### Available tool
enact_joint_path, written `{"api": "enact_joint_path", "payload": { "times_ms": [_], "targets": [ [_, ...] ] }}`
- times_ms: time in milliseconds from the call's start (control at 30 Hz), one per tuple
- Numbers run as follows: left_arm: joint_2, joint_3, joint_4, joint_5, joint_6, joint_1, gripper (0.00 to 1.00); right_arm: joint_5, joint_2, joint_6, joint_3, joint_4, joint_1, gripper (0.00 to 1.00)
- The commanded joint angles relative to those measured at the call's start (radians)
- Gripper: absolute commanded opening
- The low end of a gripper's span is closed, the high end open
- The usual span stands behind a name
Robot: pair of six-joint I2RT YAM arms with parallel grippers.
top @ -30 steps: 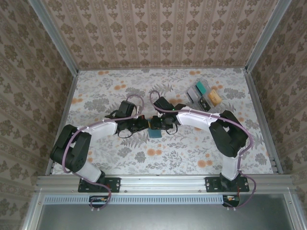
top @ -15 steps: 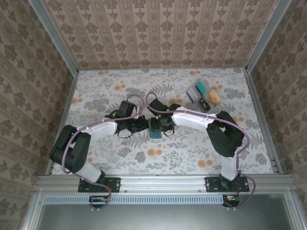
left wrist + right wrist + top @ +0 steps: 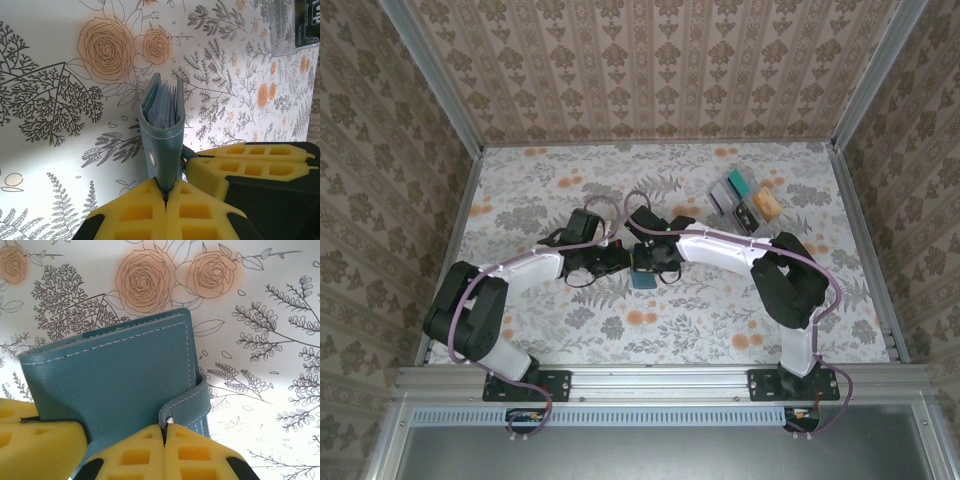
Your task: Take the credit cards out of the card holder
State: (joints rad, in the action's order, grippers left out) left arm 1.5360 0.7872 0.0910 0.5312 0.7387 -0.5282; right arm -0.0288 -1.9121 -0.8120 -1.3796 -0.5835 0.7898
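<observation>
The slate-blue card holder (image 3: 161, 131) stands on edge on the table, folded nearly closed. Thin edges of the credit cards (image 3: 163, 102) show between its two panels. My left gripper (image 3: 165, 194) is shut on the holder's near edge. In the right wrist view the holder's outer panel (image 3: 115, 372) faces me, with its closing strap (image 3: 189, 402) wrapped round the side. My right gripper (image 3: 164, 432) is shut on the strap's tab, by the snap. From above, both grippers meet at the holder (image 3: 643, 275), left gripper (image 3: 622, 262) and right gripper (image 3: 656, 258) on either side.
A clear plastic tray of teal, grey, black and orange items stands at the back right of the floral table (image 3: 540, 190). Patterned walls enclose the table on three sides. A yellow finger of the left gripper (image 3: 30, 435) sits close beside the right gripper's fingers.
The right gripper has closed from partly open onto the strap tab, and its arm has shifted slightly left toward the holder. The left gripper has kept its grip without moving.
</observation>
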Motion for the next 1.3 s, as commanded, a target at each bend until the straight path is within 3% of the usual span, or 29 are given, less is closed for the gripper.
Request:
{"api": "enact_joint_path", "payload": {
  "times_ms": [0, 233, 367, 533, 567, 667, 900, 933, 1100, 1267],
  "targets": [
    [-0.030, 0.020, 0.045, 0.031, -0.024, 0.029, 0.00, -0.149, 0.013, -0.030, 0.027, -0.125, -0.013, 0.00],
    [-0.015, 0.004, 0.076, 0.070, -0.064, 0.097, 0.00, -0.283, 0.021, -0.080, 0.030, -0.220, -0.018, 0.00],
    [0.022, 0.024, 0.084, 0.105, -0.070, 0.107, 0.00, -0.158, 0.048, -0.057, 0.084, -0.071, -0.026, 0.00],
    [0.042, 0.081, 0.173, 0.105, -0.106, 0.132, 0.39, -0.029, 0.040, -0.056, 0.090, 0.039, -0.034, 0.28],
    [0.041, 0.094, 0.194, 0.104, -0.114, 0.137, 0.48, -0.023, 0.040, -0.062, 0.090, 0.040, -0.035, 0.31],
    [0.034, 0.136, 0.265, 0.070, -0.145, 0.152, 0.62, -0.018, 0.032, -0.064, 0.085, 0.086, -0.035, 0.34],
    [0.004, 0.199, 0.354, -0.059, -0.178, 0.174, 0.87, 0.025, -0.008, -0.040, 0.053, 0.103, -0.034, 0.24],
    [-0.003, 0.196, 0.351, -0.078, -0.176, 0.178, 0.99, 0.034, -0.009, -0.034, 0.053, 0.103, -0.036, 0.23],
    [-0.053, 0.159, 0.331, -0.100, -0.168, 0.198, 1.00, 0.048, -0.008, -0.010, 0.059, 0.099, -0.036, 0.21],
    [-0.123, 0.130, 0.347, -0.085, -0.138, 0.202, 1.00, 0.043, 0.002, 0.031, 0.047, 0.079, -0.036, 0.07]
  ]
}}
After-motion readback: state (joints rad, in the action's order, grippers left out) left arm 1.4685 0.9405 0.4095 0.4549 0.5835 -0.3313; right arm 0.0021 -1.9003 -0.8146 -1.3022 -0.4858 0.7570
